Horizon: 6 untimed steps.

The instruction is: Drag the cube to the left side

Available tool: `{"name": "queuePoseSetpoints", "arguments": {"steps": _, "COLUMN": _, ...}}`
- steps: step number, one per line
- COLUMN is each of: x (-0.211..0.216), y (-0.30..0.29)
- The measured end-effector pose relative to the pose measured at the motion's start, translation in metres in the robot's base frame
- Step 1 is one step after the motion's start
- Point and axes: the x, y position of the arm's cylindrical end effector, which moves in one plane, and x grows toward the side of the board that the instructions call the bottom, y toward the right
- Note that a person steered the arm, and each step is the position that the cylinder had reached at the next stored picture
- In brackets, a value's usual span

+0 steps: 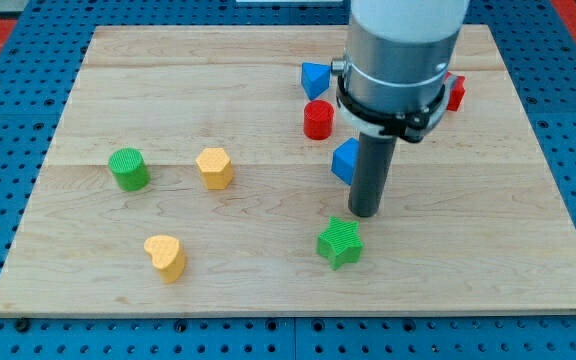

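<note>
A blue cube sits right of the board's middle, partly hidden behind my rod. My tip rests on the board just below and to the right of the cube, touching or nearly touching it. A green star block lies just below my tip. A red cylinder stands above the cube, and a blue triangular block lies above that.
A green cylinder and a yellow hexagonal block sit on the left half. A yellow heart block lies at lower left. A red block peeks out behind the arm at upper right. The wooden board lies on a blue pegboard.
</note>
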Motion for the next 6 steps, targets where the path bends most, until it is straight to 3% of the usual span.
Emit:
{"name": "queuePoseSetpoints", "arguments": {"steps": 1, "x": -0.015, "y": 0.059}}
{"name": "queuePoseSetpoints", "arguments": {"steps": 2, "x": -0.068, "y": 0.061}}
{"name": "queuePoseSetpoints", "arguments": {"steps": 5, "x": -0.059, "y": 0.003}}
{"name": "queuePoseSetpoints", "arguments": {"steps": 6, "x": -0.080, "y": 0.014}}
